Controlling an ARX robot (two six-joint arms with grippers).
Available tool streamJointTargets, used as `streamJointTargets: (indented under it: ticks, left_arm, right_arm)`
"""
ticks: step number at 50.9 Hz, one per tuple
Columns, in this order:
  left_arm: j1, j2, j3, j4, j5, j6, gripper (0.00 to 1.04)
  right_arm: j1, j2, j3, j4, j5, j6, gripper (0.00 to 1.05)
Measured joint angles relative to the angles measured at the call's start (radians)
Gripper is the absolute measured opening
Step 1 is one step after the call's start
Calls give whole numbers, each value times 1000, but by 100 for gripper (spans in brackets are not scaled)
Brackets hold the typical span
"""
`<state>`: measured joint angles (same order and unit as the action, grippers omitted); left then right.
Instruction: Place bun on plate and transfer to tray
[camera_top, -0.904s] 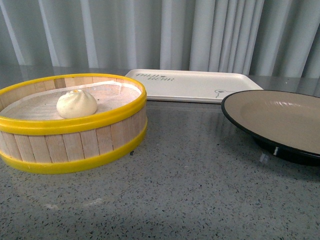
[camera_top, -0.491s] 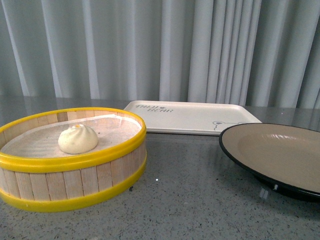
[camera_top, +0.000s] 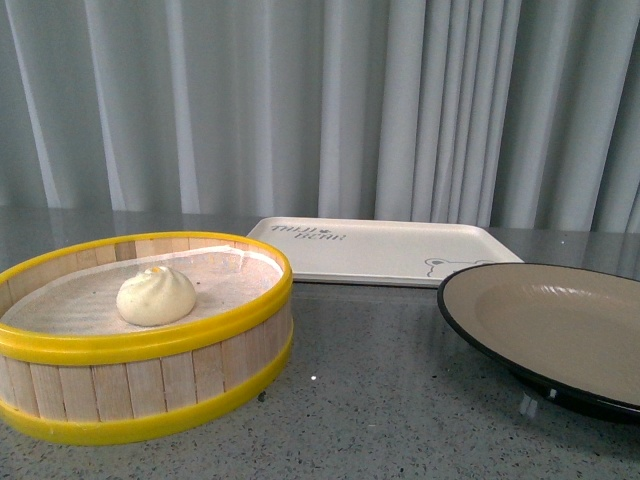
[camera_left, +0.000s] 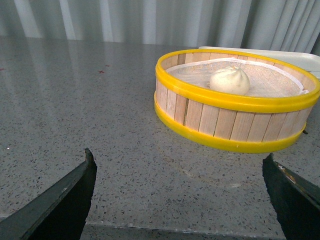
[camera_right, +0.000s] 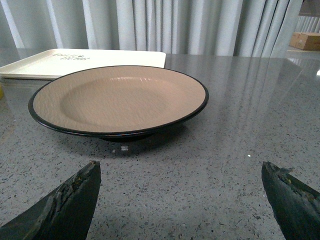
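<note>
The left claw (camera_left: 178, 157) is seen spread wide with nothing between its fingers, held low over the table (camera_left: 75, 100). The bun (camera_left: 230, 81) is found ahead of it and somewhat toward the robot's right, resting on the liner (camera_left: 280, 82) inside the steamer basket (camera_left: 225, 120), well apart from the fingertips. The right claw (camera_right: 180, 166) is likewise spread and empty. The bare plate (camera_right: 120, 97) lies just ahead of it, and the tray (camera_right: 80, 60) is set beyond the plate.

The reach for the bun is judged to be the step in hand. The left claw should be raised above the basket's yellow rim before being carried forward, so that the basket is not knocked. The fingers should be lowered either side of the bun, centred on it, and closed gently, since the dough is likely soft and could be dented. The liner should not be caught in the pinch. The bun should then be lifted clear of the rim before being carried to the plate.
</note>
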<state>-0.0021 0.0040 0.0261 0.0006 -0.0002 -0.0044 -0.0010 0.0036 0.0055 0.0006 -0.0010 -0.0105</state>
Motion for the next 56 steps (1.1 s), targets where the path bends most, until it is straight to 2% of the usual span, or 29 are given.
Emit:
streamJointTargets:
  ticks: [10, 11, 13, 16, 19, 29, 36, 40, 45, 56]
  left_arm:
    - [-1, 0, 0, -1, -7, -4, 98]
    - [-6, 3, 1, -4, -22, -8, 98]
    - [-31, 22, 6, -32, -130, -68, 98]
    - [-33, 65, 6, -11, -225, -164, 98]
    - [-19, 102, 7, 28, -227, -228, 98]
    - [83, 332, 74, 349, -96, -320, 98]
    - [102, 645, 206, 626, 92, -288, 98]
    - [90, 765, 281, 637, 158, -251, 98]
    - [71, 890, 363, 637, 191, -216, 98]
    - [24, 1099, 598, 489, 217, -145, 98]
  right_arm:
    - [0, 0, 0, 0, 0, 0, 96]
    - [0, 0, 0, 0, 0, 0, 96]
    - [0, 0, 0, 0, 0, 0, 96]
    - [0, 0, 0, 0, 0, 0, 96]
    - [0, 0, 0, 0, 0, 0, 96]
    - [0, 0, 0, 0, 0, 0, 96]
    - [0, 0, 0, 0, 0, 0, 96]
    - [0, 0, 0, 0, 0, 0, 96]
    - [0, 0, 0, 0, 0, 0, 96]
    - [0, 0, 0, 0, 0, 0, 96]
